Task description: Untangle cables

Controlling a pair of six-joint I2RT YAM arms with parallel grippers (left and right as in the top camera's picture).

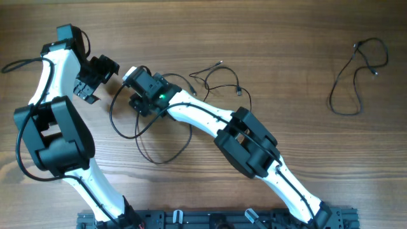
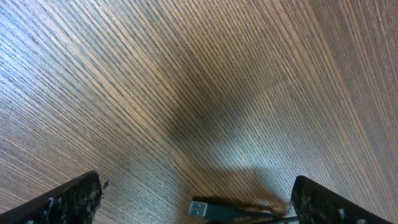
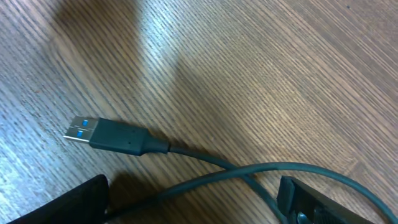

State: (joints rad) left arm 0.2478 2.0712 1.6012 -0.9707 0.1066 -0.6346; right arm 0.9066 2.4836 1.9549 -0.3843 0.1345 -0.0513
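Across brown wood-grain table (image 1: 286,57), tangle of thin black cables (image 1: 154,161) looped beneath right pincer (image 3: 189,199), spread wide. Close opposite, left pincer (image 1: 100,81) likewise spread. Black blue-tongued USB plug (image 3: 115,137) just ahead-left of right pincer, long axis crosswise, cable trailing back between its fingers. Right arm judged nearer.

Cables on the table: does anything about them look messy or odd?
Yes. Several thin black cables lie in overlapping loops in the middle, partly under the right arm. One more cable lies alone at the far right.
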